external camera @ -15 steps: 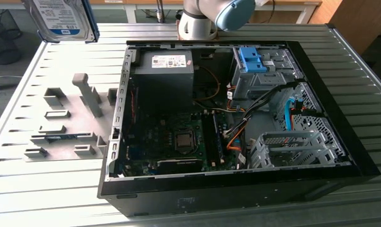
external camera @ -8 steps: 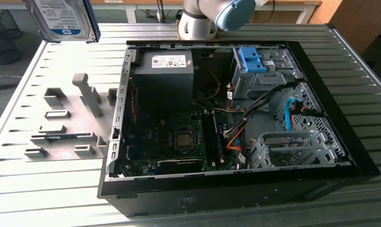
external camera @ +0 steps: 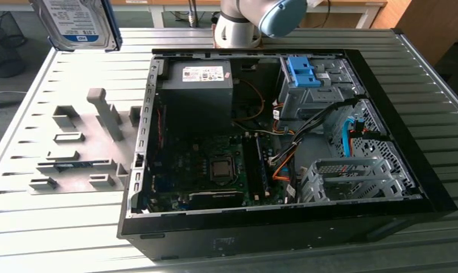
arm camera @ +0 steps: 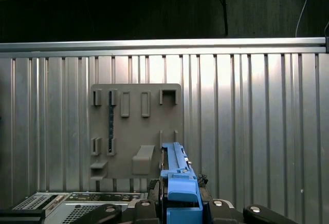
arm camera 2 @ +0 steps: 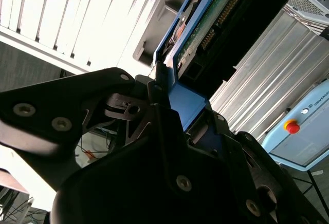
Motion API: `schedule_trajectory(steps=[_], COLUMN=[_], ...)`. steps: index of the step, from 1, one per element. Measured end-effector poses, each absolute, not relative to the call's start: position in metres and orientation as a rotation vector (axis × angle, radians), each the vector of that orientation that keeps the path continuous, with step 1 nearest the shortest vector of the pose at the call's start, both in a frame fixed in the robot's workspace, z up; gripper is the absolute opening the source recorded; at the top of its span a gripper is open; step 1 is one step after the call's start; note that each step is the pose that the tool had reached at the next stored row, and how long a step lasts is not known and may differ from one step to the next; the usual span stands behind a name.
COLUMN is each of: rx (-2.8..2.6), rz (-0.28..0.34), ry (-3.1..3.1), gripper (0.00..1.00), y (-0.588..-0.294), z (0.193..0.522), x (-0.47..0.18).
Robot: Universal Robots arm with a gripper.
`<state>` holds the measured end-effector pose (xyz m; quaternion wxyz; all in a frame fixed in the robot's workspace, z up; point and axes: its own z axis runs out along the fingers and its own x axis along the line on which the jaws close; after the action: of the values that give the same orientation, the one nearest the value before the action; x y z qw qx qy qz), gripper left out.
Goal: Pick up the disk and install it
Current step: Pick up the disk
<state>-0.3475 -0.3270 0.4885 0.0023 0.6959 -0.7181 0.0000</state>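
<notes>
The hand [arm camera 2: 177,108] is pinching the disk [arm camera 2: 199,41] right now, its fingers [arm camera 2: 128,108] pressed onto the blue carrier from both sides. In the first wrist view the disk [arm camera: 177,178] stands edge-on between the dark knuckles of the hand [arm camera: 180,206], rising straight out of the grip. In the exterior view the disk [external camera: 77,23] hangs in the air with its label facing us, above the far corner of the ribbed surface [external camera: 54,227] at the exterior view's left. It is beyond the grey holder [external camera: 85,142] and well apart from the open computer case [external camera: 274,239].
</notes>
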Motion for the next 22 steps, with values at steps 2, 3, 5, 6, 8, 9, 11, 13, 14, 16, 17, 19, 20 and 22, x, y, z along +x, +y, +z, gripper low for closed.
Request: schedule_trajectory(steps=[2,3,5,6,8,9,11,13,14,16,17,19,20,22], rx=[2.183,2.183,2.183,2.183,2.183,2.183,2.183,2.183,2.183,2.183,2.183,2.183,2.183,2.183], rz=[0.000,0.000,0.000,0.000,0.000,0.000,0.000,0.000,0.000,0.000,0.000,0.000,0.000,0.000], ry=[-2.253,-2.253,-2.253,-2.253,-2.253,-2.253,-2.253,-2.253,-2.253,-2.253,-2.253,-2.253,-2.253,-2.253], gripper=[0.36,0.36,0.36,0.36,0.36,0.36,0.36,0.36,0.36,0.36,0.36,0.36,0.36,0.36], y=[-0.3270,-0.3270,-0.3270,-0.3270,-0.3270,-0.3270,-0.3270,-0.3270,-0.3270,-0.3270,-0.3270,-0.3270,-0.3270,-0.3270], z=[0.4885,0.4885,0.4885,0.4885,0.4885,0.4886,0.4885,0.4885,0.4885,0.4885,0.4885,0.4886,0.4885,0.4885], x=[-0.3469,-0.3466,-0.3460,-0.3457,-0.3452,-0.3449,-0.3444,-0.3439,-0.3437,-0.3431,-0.3429,-0.3424,-0.3421,-0.3416])
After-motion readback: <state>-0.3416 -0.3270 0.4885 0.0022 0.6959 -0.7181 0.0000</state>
